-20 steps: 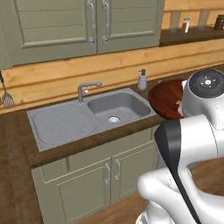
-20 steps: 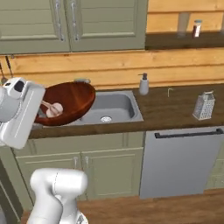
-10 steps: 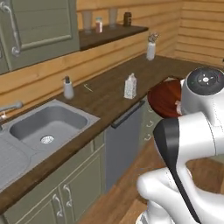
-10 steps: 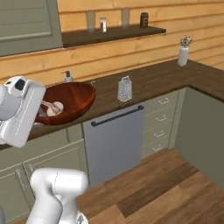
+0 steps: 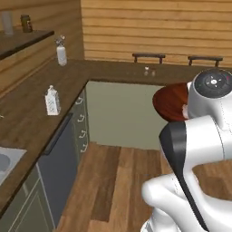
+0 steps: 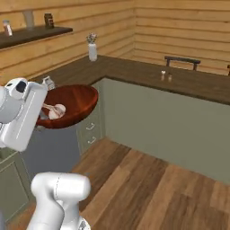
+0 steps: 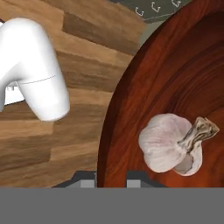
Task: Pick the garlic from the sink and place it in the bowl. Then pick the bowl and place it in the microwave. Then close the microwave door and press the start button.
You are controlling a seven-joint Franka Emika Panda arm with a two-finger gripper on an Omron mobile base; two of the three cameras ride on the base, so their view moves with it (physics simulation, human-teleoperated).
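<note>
Right base view: since half a second ago my base has turned, so I see an L-shaped wooden counter with the dishwasher at the left. The gripper clamps the bowl's rim, with the garlic inside it. No labels are readable.

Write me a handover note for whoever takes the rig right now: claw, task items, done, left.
Claw: shut on the rim of the bowl, holding it up off the counter, over the wood floor.
Garlic: lying inside the bowl.
Done: garlic in bowl, bowl picked up.
Left: set the bowl in the microwave, close its door, press start.
</note>
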